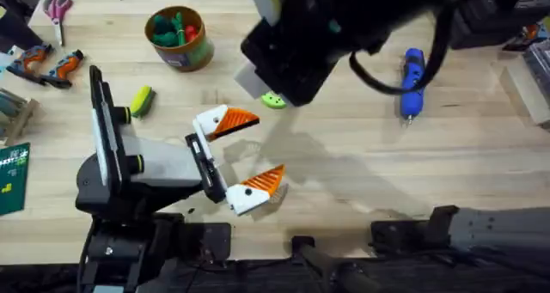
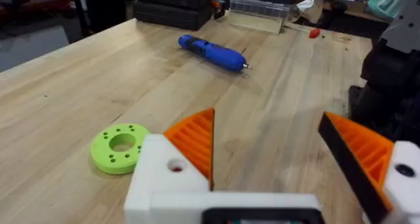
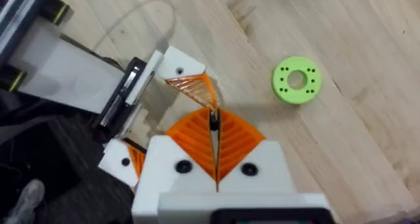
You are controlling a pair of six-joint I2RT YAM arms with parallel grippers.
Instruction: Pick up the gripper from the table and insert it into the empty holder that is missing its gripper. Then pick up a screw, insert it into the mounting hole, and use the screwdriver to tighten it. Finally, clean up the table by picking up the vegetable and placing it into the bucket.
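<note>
Under the camera, the blurred right arm [image 1: 301, 44] half-hides the green disc [image 1: 274, 100]; right gripper [image 3: 214, 122] clenched, left gripper [image 1: 249, 151] spread.

Pale, matt wood-grain worktop [image 2: 79, 86]; smooth glossy blue plastic screwdriver [image 2: 211, 52] with thin metal tip; matt green plastic disc [image 2: 119, 147]; ribbed orange plastic pads [image 2: 195, 140].

Bucket [image 1: 179, 37] at back left of counter [image 1: 344, 181], toy vegetables inside. Vegetable [image 1: 142, 100] on counter in front of bucket, just beside left arm. Left end effector [image 1: 245, 160] mid-counter, fingers apart. Disc [image 1: 274, 100] behind it, under the raised right arm. Screwdriver [image 1: 412, 82] lies to the right, well apart from disc. Scissors [image 1: 58, 9] at far back left corner.
</note>
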